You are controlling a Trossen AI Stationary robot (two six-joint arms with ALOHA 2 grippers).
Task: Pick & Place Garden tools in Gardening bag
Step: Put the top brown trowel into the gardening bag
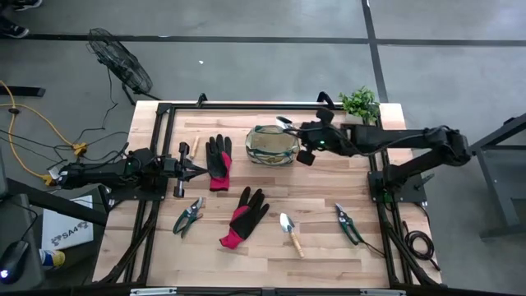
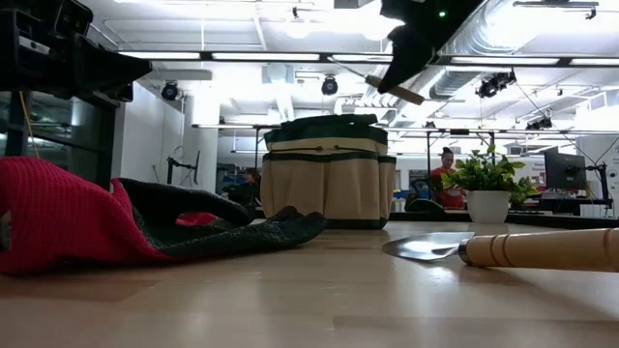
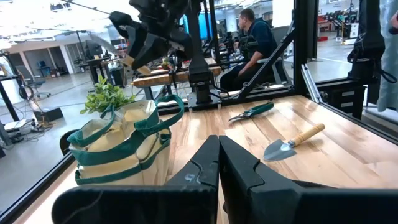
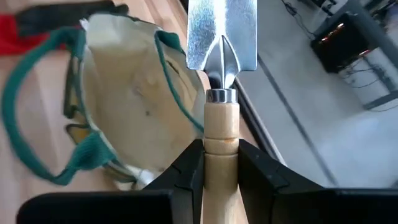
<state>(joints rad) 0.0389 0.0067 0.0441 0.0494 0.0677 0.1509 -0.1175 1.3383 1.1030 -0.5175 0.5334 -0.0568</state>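
Observation:
The olive-tan gardening bag (image 1: 273, 145) stands upright at the table's far middle, its mouth open (image 4: 124, 93). My right gripper (image 1: 306, 141) hovers over the bag's right rim, shut on a wooden-handled trowel (image 4: 221, 37). My left gripper (image 1: 194, 171) is shut and empty at the table's left, well above the table (image 3: 217, 155). On the table lie two black-and-red gloves (image 1: 218, 160) (image 1: 244, 215), two pruners (image 1: 187, 215) (image 1: 348, 222) and a second trowel (image 1: 290, 233). My right gripper pinches the trowel's wooden handle (image 4: 221, 146) between its two fingers, just behind the metal collar. The handle lies across the fingers, and the blade (image 4: 221, 31) sticks out ahead of them. The trowel is lifted clear, above the bag's rim.
A green potted plant (image 1: 360, 104) stands at the far right corner, behind my right arm. A small wooden-handled tool (image 1: 194, 148) lies by the far glove. A black frame edges the table. People sit at desks beyond the table (image 3: 252, 37).

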